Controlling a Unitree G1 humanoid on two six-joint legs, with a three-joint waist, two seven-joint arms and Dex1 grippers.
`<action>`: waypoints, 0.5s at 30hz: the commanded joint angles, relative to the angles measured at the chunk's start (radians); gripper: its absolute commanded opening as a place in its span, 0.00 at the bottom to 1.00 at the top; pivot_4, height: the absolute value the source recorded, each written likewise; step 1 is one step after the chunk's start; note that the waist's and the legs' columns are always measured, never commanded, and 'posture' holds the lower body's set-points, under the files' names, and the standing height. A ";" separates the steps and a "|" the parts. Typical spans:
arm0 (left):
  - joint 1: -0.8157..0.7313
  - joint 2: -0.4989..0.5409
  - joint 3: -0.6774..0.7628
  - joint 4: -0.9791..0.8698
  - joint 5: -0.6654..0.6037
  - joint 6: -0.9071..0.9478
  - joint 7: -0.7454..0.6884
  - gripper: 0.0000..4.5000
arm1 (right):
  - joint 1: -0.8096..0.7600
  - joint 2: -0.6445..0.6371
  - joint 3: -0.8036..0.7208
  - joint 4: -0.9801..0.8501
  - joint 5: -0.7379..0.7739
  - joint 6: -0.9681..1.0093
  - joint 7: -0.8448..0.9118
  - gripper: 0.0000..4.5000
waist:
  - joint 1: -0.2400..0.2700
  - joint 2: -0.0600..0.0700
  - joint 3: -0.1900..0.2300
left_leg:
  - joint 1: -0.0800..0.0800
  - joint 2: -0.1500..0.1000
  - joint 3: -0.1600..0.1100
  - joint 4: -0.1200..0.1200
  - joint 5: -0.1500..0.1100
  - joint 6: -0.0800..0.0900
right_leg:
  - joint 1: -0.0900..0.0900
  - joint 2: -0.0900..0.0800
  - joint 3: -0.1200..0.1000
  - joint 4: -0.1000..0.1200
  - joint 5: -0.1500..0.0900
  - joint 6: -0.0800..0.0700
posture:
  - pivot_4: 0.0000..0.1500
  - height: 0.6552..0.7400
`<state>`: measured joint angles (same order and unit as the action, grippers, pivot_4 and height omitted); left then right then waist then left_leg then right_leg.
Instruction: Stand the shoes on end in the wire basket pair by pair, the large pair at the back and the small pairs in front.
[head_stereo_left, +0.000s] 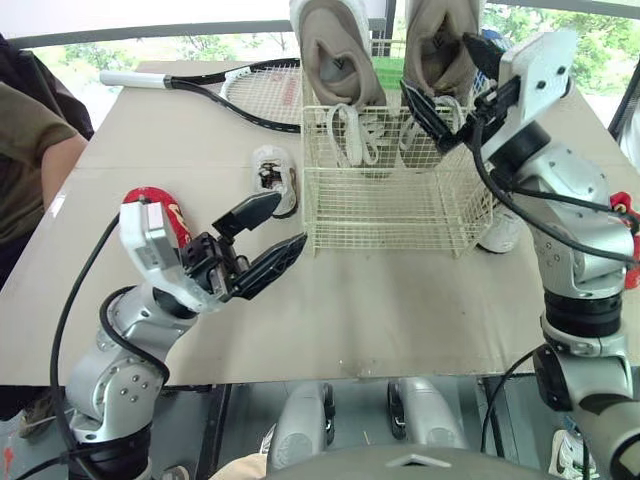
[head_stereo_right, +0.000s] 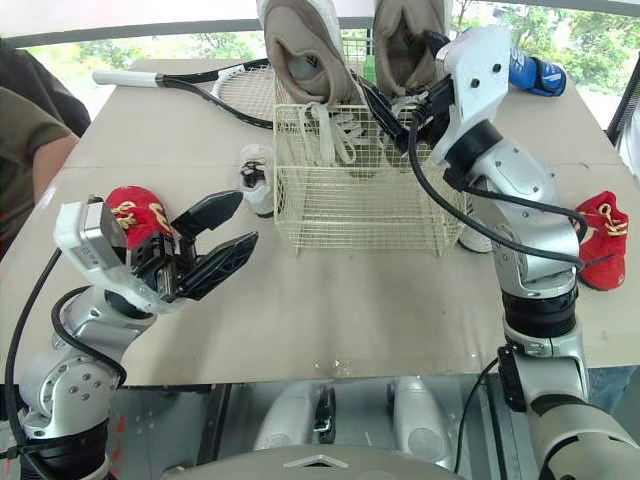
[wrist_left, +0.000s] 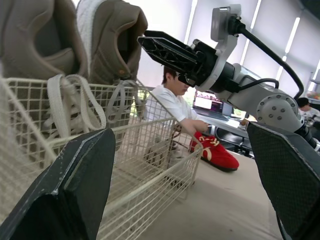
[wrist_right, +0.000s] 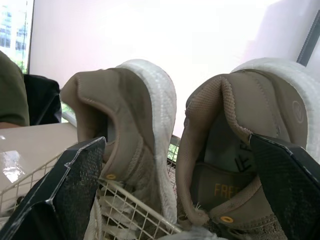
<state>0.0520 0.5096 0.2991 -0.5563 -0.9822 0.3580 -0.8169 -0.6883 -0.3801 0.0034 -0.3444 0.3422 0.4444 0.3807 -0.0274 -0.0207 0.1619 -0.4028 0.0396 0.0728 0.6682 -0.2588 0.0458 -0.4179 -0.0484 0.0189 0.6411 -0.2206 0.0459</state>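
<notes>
Surface (head_stereo_left: 400, 320): carried the wire basket (head_stereo_left: 400, 215), with loose shoes lying around the basket.
Wire basket: back row filled, front row bare.
Large pair (head_stereo_left: 335, 50): stood toe-down at the basket's back, heels well above its rim.
Right end effector (wrist_right: 175, 142): spread wide by the heels at the basket's back right, gripping nothing. It probably needed to draw straight off without nudging them.
Left end effector (head_stereo_left: 290, 218): wide and empty, off the basket's front left corner.
Small white shoe (head_stereo_left: 273, 178): lay just left of the basket, likely the next pick. It was best gripped at the heel so the toe drops in front.
</notes>
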 joint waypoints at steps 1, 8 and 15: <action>0.034 -0.006 0.052 -0.022 0.000 -0.003 0.074 1.00 | 0.058 -0.043 -0.027 -0.096 0.102 -0.047 0.154 0.99 | 0.003 0.000 0.000 | 0.000 0.000 0.000 0.000 0.000 0.000 | 0.000 0.000 0.000 0.000 0.000 0.000 | 1.00 1.00; 0.140 0.011 0.212 0.011 0.053 0.052 0.341 1.00 | 0.203 -0.208 -0.073 -0.178 0.349 0.046 0.437 0.99 | 0.010 -0.001 0.001 | 0.001 0.001 -0.001 -0.001 -0.001 0.001 | 0.000 0.000 -0.001 0.000 0.000 0.000 | 1.00 1.00; 0.125 0.033 0.172 -0.046 0.122 0.207 0.593 1.00 | 0.254 -0.236 -0.032 -0.196 0.400 0.051 0.526 0.99 | 0.017 -0.003 0.001 | 0.002 0.001 0.000 0.000 -0.001 0.001 | 0.001 -0.002 -0.001 0.000 0.000 0.000 | 1.00 1.00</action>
<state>0.2104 0.5313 0.4705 -0.5450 -0.8491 0.5378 -0.2706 -0.4224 -0.6188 -0.0248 -0.5012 0.7274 0.5080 0.9039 -0.0101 -0.0239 0.1628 -0.4010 0.0405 0.0720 0.6687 -0.2594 0.0465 -0.4165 -0.0508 0.0169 0.6411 -0.2208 0.0460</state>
